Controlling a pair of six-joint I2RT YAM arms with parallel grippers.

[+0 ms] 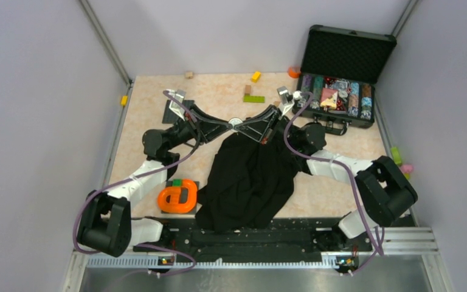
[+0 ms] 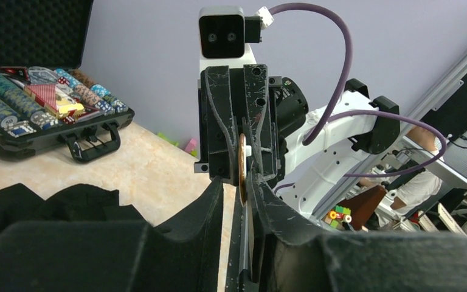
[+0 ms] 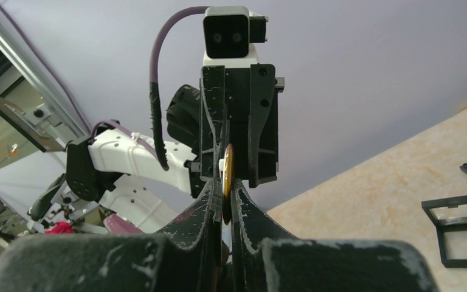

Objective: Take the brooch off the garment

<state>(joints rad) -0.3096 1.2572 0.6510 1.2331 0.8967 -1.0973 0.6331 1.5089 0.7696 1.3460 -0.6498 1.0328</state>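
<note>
The brooch (image 1: pixel 236 122), a small whitish disc, is held up above the table where both grippers meet tip to tip. The black garment (image 1: pixel 249 176) lies on the table below, out to the near edge. In the right wrist view the brooch (image 3: pixel 227 173) shows edge-on, and my right gripper (image 3: pixel 226 194) is shut on it. In the left wrist view the brooch (image 2: pixel 242 167) stands between my left gripper's (image 2: pixel 241 188) fingers. One finger (image 2: pixel 267 204) lies against the disc, and a thin gap shows at the other finger (image 2: pixel 216 204). Black cloth (image 2: pixel 48 210) lies below.
An open case of poker chips (image 1: pixel 340 103) stands at the back right. An orange object (image 1: pixel 178 196) sits by the left arm. A green block (image 1: pixel 254 98), a yellow block (image 1: pixel 256 76) and a black plate (image 1: pixel 173 109) lie behind the grippers.
</note>
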